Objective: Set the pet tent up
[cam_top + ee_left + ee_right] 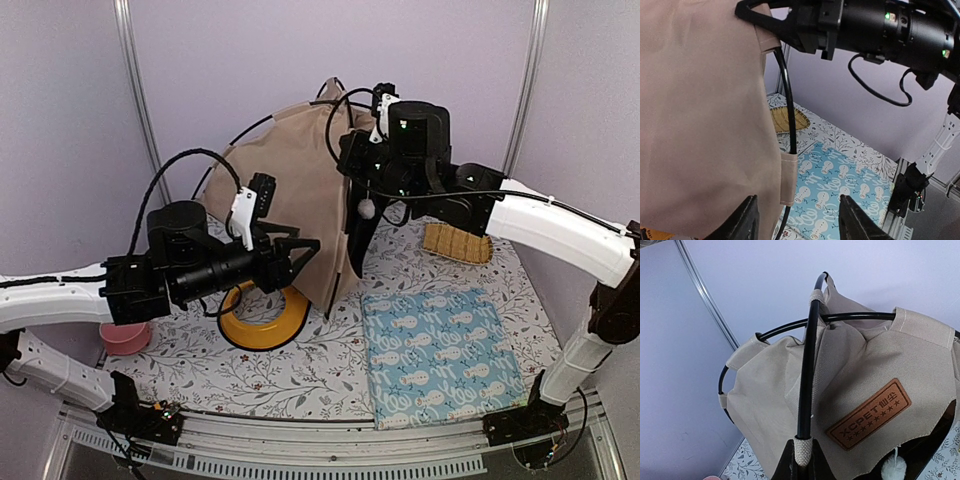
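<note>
Our left gripper (pixel 799 222) is spread just short of the hem of the woven beige pet tent (pixel 290 190); our right gripper (pixel 800 467) pinches its thin curved black pole (pixel 807 375). We see it upright on the floral tabletop (pixel 190 365).

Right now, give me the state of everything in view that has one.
pet tent: raised, poles bowed
right gripper: shut on a tent pole
left gripper: open, near the tent's edge sleeve
blue snowman mat: lying flat
yellow oval tray: flat, partly hidden
</note>
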### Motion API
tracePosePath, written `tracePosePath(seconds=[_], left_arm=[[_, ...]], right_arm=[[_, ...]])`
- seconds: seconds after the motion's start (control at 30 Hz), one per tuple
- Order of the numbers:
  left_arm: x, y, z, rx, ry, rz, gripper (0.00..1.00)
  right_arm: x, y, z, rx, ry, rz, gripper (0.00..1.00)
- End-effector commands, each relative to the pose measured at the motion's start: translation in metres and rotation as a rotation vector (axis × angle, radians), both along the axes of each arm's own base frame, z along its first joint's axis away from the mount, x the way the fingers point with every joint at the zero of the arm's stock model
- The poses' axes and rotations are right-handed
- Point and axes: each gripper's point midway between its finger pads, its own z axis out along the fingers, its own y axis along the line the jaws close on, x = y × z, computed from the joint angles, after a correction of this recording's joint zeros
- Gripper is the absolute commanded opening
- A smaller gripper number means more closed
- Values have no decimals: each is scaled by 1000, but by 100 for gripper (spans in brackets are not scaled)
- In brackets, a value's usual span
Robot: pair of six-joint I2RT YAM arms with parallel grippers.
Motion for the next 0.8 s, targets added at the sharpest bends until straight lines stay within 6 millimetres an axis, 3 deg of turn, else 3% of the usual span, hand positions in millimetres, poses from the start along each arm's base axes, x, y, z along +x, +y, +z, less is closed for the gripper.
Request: tracePosePath(seconds=[0.0,0.2,0.4,0.6,0.77], left_arm=[[-2,-7,6,-26,-42,38,54],[5,-9,-16,43,-41,135,54],[20,1,-30,93,-28,276,63],[34,16,-45,137,-10,414,59],[39,18,-44,153,-36,445,58]], right_arm=[[2,-3,57,168,-100,-71,0],[-4,19,62,175,-106,-40,0],[-12,33,61,176,-106,-28,0],[-19,44,60,170,-101,-4,0],[-21,46,59,172,-99,-5,0]])
